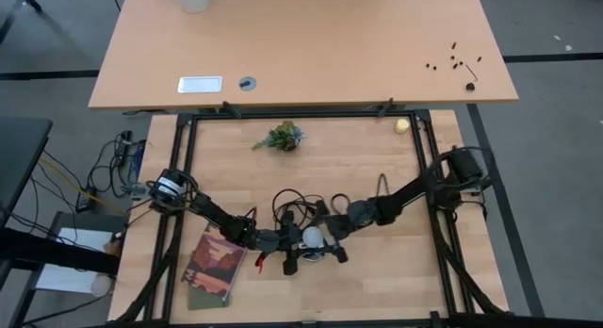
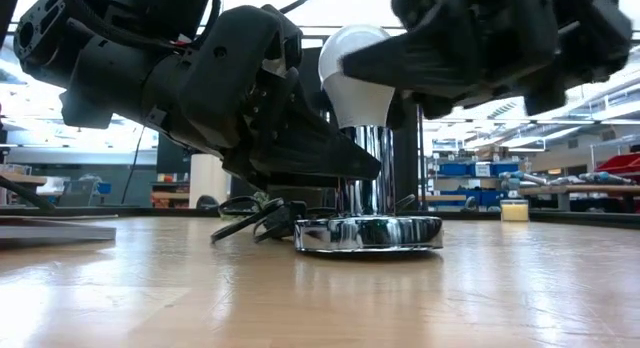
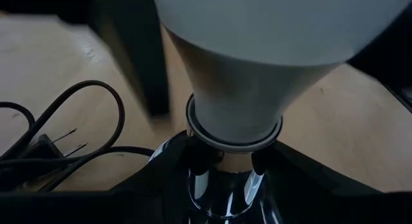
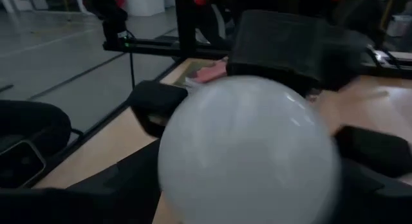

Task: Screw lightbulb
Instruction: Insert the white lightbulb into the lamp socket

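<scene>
While lightbulb (image 2: 357, 73) sits upright in socket (image 2: 367, 178), both grippers flank it

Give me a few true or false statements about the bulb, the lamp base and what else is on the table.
1. The lightbulb stands upright in the chrome socket. True.
2. The bulb lies on its side on the table. False: it sits on top of the socket.
3. A black cord lies beside the lamp base. True.
4. A book rests near the left arm. True.
5. The small plant is between the grippers. False: it lies apart, farther up the table.
</scene>
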### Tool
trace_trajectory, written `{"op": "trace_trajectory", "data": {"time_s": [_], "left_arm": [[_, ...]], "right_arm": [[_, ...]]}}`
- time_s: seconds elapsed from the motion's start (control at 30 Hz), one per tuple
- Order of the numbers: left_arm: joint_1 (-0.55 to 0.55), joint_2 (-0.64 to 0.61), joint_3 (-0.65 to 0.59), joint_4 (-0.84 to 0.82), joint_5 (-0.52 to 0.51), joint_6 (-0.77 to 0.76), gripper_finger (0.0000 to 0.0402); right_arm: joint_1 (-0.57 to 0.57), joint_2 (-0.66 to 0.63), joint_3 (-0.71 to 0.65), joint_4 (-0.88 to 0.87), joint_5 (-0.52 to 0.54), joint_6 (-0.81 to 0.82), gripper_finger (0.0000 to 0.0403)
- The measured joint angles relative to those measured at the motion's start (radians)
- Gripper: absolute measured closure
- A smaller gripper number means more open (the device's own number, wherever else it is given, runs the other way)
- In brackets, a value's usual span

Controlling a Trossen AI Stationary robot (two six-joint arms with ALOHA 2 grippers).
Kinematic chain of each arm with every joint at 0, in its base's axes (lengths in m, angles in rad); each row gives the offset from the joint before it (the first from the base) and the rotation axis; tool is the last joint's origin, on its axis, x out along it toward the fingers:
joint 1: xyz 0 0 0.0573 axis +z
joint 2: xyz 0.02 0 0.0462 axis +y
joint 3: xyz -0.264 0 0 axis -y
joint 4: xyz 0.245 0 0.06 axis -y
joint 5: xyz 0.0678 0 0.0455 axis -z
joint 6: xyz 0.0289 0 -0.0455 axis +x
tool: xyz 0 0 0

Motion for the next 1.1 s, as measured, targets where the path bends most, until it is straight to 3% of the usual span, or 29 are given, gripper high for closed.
{"op": "trace_trajectory", "data": {"time_s": [0.33, 0.73, 0.9, 1.1], "left_arm": [[-0.002, 0.000, 0.000, -0.001, 0.001, -0.002, 0.0213], [-0.003, 0.000, 0.000, -0.001, 0.021, 0.004, 0.0213], [-0.003, 0.000, 0.000, -0.002, 0.006, -0.024, 0.0213], [-0.006, 0.000, 0.000, 0.000, -0.043, -0.055, 0.0213]], "right_arm": [[0.008, 0.053, 0.034, 0.001, -0.014, -0.016, 0.0094], [-0.015, 0.052, 0.033, 0.012, -0.109, 0.009, 0.0124], [-0.011, 0.052, 0.033, 0.014, -0.063, 0.009, 0.0140], [0.020, 0.052, 0.032, 0.009, 0.094, 0.009, 0.0159]]}}
